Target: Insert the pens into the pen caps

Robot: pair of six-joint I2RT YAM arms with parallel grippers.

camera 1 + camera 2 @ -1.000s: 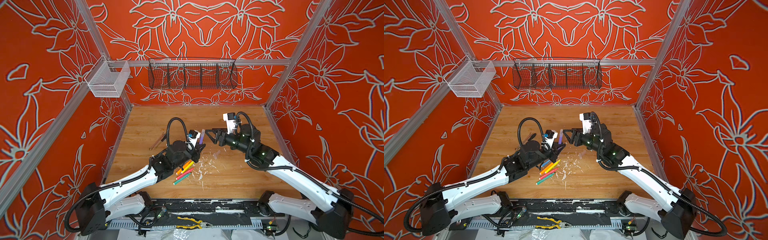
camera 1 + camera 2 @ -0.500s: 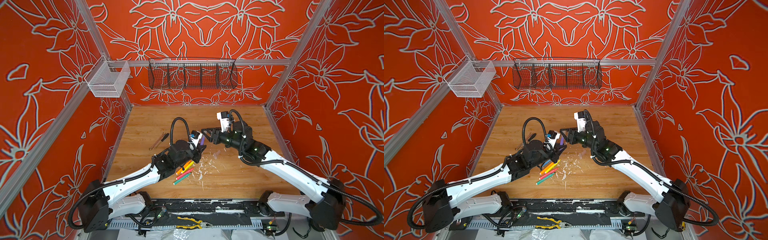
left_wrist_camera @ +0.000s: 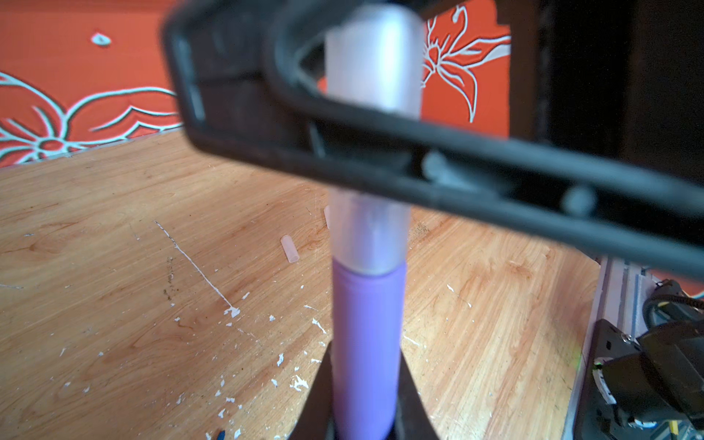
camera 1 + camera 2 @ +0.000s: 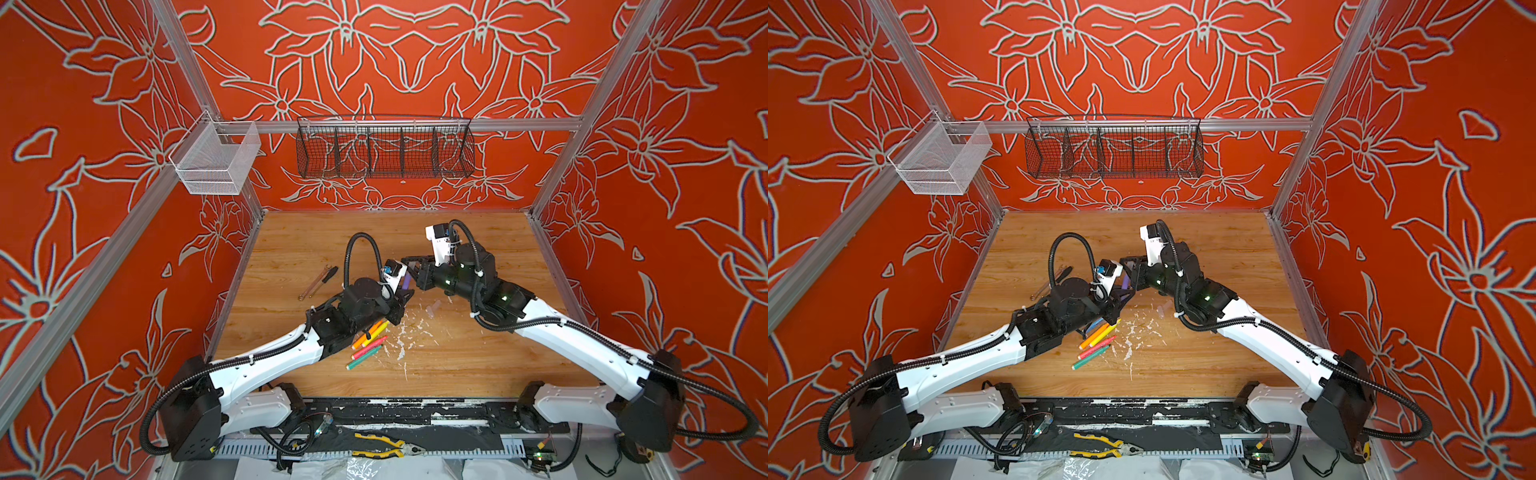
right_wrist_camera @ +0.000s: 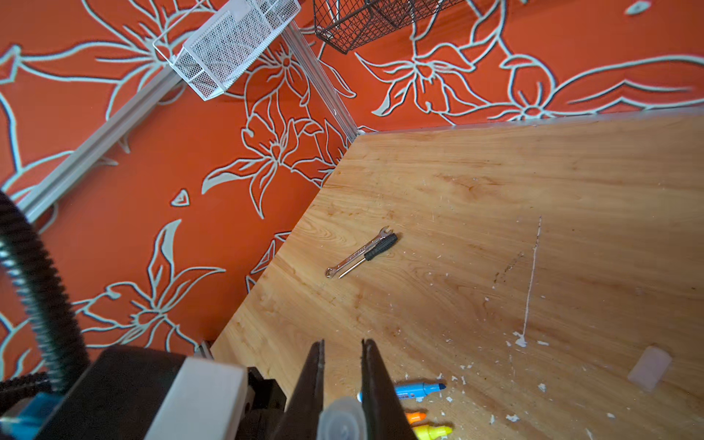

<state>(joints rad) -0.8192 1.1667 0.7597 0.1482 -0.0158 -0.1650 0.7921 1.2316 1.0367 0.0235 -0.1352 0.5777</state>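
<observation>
My left gripper (image 3: 365,354) is shut on a purple pen (image 3: 365,324), which it holds tilted above the table (image 4: 406,281) (image 4: 1124,282). A translucent pen cap (image 3: 371,228) sits over the pen's tip. My right gripper (image 5: 342,344) is shut on that cap (image 5: 343,419), meeting the left gripper (image 4: 405,296) at mid-table. More pens lie beneath the left arm: blue (image 5: 415,390), orange (image 4: 365,334), yellow (image 4: 376,330), pink-red (image 4: 368,348) and green (image 4: 363,359). Two loose pen caps lie on the wood to the right of them.
A wrench and a small screwdriver (image 4: 318,282) lie left of the grippers. White flecks (image 4: 401,353) dot the wood near the pens. A black wire basket (image 4: 384,151) and a white mesh basket (image 4: 214,160) hang on the walls. Yellow-handled pliers (image 4: 380,444) lie below the front edge.
My right gripper has moved left to the purple pen and shut on the cap at its tip. The left gripper kept its grip and shifted slightly.
</observation>
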